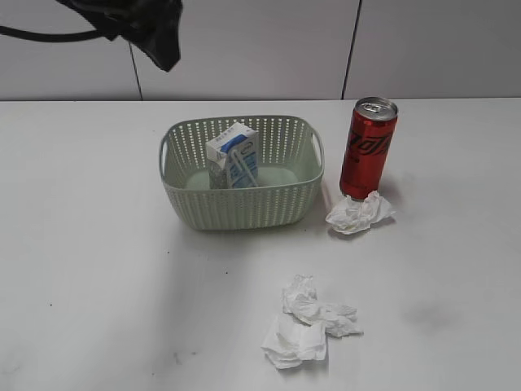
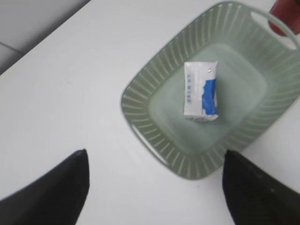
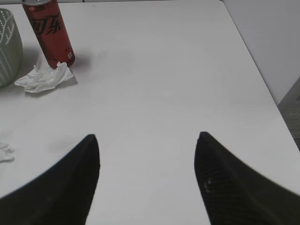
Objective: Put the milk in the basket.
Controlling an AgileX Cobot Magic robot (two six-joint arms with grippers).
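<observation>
The milk [image 1: 233,156], a small white and blue carton with a white straw on its side, stands inside the pale green basket [image 1: 244,208]. In the left wrist view the milk [image 2: 201,90] sits on the floor of the basket [image 2: 154,154]. My left gripper [image 2: 154,161] is open and empty, high above the table and up-left of the basket; part of it shows in the exterior view [image 1: 159,37]. My right gripper [image 3: 146,140] is open and empty over bare table, right of the basket [image 3: 7,42]; it does not show in the exterior view.
A tall red soda can [image 1: 368,147] stands right of the basket, with a crumpled tissue [image 1: 358,213] at its base. Another crumpled tissue [image 1: 308,324] lies near the front. The can [image 3: 49,29] and tissue [image 3: 44,77] show in the right wrist view.
</observation>
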